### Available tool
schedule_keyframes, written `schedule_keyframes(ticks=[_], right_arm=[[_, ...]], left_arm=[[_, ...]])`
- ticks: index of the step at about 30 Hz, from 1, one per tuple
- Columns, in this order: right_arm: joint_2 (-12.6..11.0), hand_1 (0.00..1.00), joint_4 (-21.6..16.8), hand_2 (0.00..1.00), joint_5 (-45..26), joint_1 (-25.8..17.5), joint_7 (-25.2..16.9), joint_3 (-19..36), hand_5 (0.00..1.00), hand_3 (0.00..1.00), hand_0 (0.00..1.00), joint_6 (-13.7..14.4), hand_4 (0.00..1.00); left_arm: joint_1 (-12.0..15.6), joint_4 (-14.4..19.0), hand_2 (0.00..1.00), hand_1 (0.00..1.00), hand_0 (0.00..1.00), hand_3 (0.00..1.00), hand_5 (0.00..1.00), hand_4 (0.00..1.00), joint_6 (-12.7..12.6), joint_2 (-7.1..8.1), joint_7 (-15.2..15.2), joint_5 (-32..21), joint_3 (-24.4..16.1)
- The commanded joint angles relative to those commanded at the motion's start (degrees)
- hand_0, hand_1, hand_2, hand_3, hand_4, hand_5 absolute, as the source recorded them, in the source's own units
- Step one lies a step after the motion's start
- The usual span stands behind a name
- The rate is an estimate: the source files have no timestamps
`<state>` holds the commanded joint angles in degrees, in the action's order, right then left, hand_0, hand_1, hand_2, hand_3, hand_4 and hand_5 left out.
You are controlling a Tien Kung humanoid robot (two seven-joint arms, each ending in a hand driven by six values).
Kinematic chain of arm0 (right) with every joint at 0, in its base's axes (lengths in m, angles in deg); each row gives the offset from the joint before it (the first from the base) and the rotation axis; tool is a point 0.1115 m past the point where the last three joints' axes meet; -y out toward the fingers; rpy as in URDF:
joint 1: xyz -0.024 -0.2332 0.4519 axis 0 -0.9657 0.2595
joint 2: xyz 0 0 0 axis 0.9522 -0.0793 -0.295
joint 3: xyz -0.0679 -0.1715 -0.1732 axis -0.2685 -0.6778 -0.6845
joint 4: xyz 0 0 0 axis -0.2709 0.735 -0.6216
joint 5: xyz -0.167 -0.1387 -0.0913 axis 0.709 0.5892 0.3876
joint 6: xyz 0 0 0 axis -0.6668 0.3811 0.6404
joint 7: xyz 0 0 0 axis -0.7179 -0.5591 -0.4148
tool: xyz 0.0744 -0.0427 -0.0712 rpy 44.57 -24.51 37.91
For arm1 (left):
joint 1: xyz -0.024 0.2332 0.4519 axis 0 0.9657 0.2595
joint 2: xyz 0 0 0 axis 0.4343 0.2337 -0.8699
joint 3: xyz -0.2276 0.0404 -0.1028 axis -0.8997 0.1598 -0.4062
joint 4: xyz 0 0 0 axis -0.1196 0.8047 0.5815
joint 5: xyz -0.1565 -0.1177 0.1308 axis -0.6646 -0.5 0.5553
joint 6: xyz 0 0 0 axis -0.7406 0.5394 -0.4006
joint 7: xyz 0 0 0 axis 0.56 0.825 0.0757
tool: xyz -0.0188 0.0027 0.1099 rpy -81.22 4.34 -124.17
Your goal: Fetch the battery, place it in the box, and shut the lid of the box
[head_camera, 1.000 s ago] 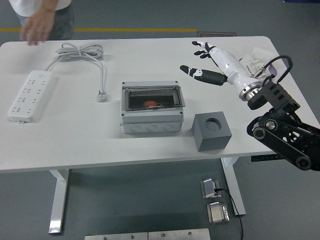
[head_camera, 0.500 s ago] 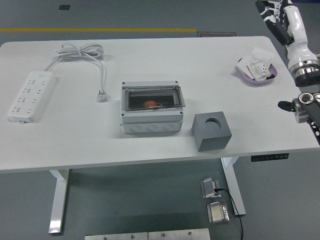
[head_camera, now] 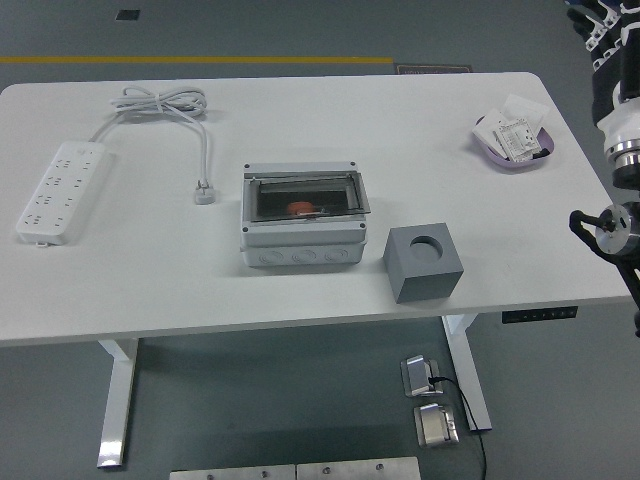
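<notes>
The right hand (head_camera: 603,30) is raised off the bench's (head_camera: 300,280) right edge, grip unclear; the grey junction box (head_camera: 302,213) sits mid-bench.

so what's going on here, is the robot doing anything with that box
Nothing is being handled at this moment. The robot's right hand is raised off the table's right edge, mostly cut off by the picture's edge, and touches nothing. The grey box sits mid-table with its see-through lid down and something red inside. A grey block stands beside it, a purple dish of small packets far right, a power strip left.
</notes>
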<state>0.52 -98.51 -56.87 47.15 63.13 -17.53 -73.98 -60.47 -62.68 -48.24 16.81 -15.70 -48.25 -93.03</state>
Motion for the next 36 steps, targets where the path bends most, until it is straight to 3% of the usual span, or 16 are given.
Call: schedule_keyframes(ticks=[9, 16, 17, 22, 24, 36], right_arm=[[-1.0, 0.846, -1.2, 0.820, -13.0, -0.6, 1.7, -2.6, 0.998, 0.849, 0.950, 0.8, 0.953], [-1.5, 0.863, -1.6, 0.846, -12.2, -1.3, 3.6, -2.9, 0.998, 0.862, 0.978, 1.0, 0.934], [-1.6, 0.902, -1.8, 0.884, -11.6, -1.4, 4.0, -2.8, 0.998, 0.871, 0.998, 1.1, 0.946], [-1.8, 0.902, -2.6, 0.884, -9.2, -1.7, 5.4, -2.5, 0.998, 0.871, 0.998, 1.1, 0.946], [-2.0, 0.871, -2.8, 0.837, -8.8, -1.5, 5.6, -2.7, 0.998, 0.843, 0.998, 1.2, 0.936], [-5.5, 0.873, -2.7, 0.850, -11.4, 1.5, 5.9, -7.8, 0.998, 0.835, 0.998, 2.2, 0.938]], left_arm=[[0.8, 0.0, 0.647, 0.702, 0.638, 0.645, 0.235, 0.714, 0.1, 0.88, -0.3, 0.9, -1.5], [1.3, 0.0, 0.661, 0.713, 0.654, 0.644, 0.244, 0.714, 0.0, 1.34, -0.3, 0.9, -1.4], [1.4, 0.0, 0.669, 0.719, 0.671, 0.643, 0.252, 0.718, 0.0, 1.36, -0.4, 1.1, -1.7], [2.0, 0.0, 0.669, 0.719, 0.671, 0.643, 0.252, 0.718, -0.1, 1.26, -0.6, 2.3, -3.1], [2.2, 0.0, 0.672, 0.718, 0.673, 0.647, 0.267, 0.725, -0.1, 1.10, -0.7, 2.5, -3.4], [3.1, 0.0, 0.675, 0.713, 0.670, 0.648, 0.299, 0.717, -0.3, 0.15, -1.4, 3.8, -5.8]])
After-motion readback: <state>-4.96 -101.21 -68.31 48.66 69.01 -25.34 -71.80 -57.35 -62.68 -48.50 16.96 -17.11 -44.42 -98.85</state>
